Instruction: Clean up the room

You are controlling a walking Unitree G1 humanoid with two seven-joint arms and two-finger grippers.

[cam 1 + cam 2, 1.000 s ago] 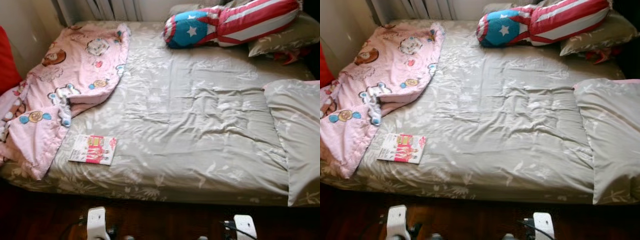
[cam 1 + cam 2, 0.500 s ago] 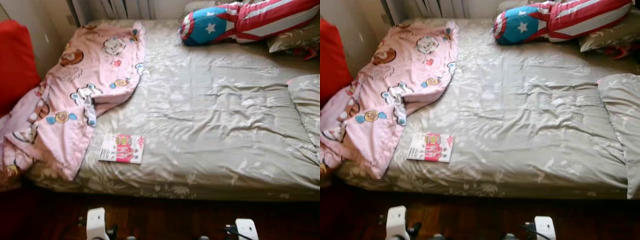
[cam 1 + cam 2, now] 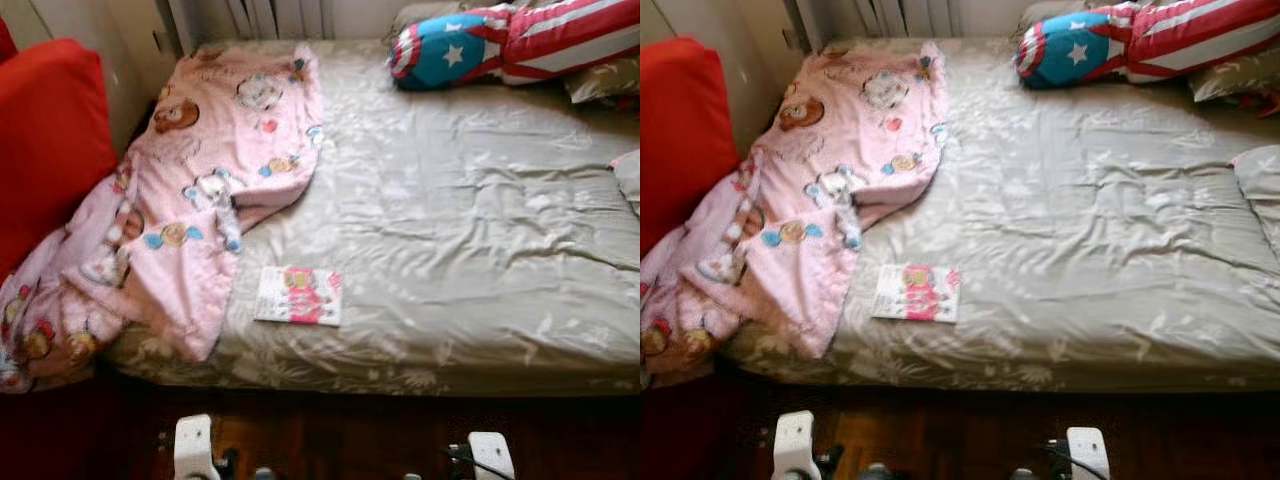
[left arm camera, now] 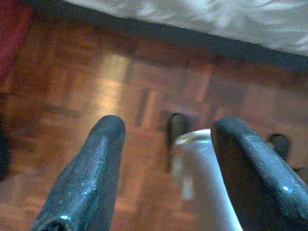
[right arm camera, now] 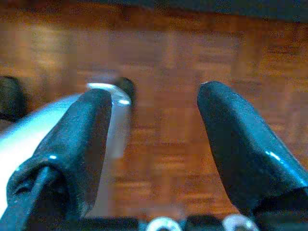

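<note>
left gripper point(image 4: 166, 144): fingers spread, empty, over parquet floor point(image 4: 96, 86) | right gripper point(image 5: 154, 130): fingers spread, empty | magazine point(image 3: 298, 296): flat on bed point(image 3: 480, 230), beside pink blanket point(image 3: 190, 220)

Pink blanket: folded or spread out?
Neither: the pink blanket lies rumpled along the bed's left side, its near end spilling over the edge.

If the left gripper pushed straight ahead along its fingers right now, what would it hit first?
Most likely the wooden floor: the left gripper hangs open, pointing down at it. A silver robot part sits between the fingers; its depth is unclear.
</note>
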